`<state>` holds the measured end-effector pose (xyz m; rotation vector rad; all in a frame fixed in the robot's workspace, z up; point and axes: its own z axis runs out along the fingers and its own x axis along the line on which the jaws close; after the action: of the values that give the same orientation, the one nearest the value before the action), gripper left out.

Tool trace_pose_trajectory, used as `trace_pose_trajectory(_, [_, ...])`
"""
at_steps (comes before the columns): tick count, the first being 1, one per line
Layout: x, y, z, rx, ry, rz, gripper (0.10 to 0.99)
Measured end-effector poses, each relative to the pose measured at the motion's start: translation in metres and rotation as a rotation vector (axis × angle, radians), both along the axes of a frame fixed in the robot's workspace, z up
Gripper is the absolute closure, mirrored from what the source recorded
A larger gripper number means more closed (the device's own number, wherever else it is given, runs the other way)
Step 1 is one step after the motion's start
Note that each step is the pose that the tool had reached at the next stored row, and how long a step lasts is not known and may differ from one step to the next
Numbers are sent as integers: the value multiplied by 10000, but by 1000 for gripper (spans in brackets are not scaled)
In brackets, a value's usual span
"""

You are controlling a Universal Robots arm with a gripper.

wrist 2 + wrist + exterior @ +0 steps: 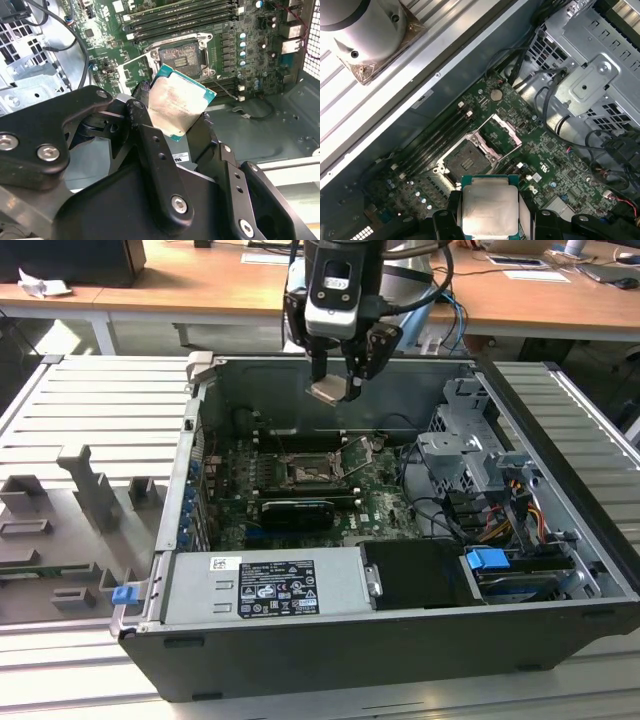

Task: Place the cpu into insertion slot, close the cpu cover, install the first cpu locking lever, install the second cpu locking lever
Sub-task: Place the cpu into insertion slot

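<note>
Hanging above the open computer case [400, 650], the gripper [335, 390] has its fingers [147, 135] clenched on the cpu [175, 107]. The cpu is a flat square chip with a pale, dull silver top and a thin green rim, held tilted. Below it on the motherboard [555, 160], the insertion slot [465, 159] shows its dark pin field, and the cpu cover [501, 135] stands open just beside it.

open computer case [350, 650] sits on a slatted metal table [90, 410].
</note>
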<state>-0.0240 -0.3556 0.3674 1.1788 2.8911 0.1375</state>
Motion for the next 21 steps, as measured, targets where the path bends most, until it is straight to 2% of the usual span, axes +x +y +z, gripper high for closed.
trace_pose_trajectory(13, [0,0,-26,0,0,-1415,545])
trace_pose_trajectory(21, [0,0,-44,1,-1,-3013,545])
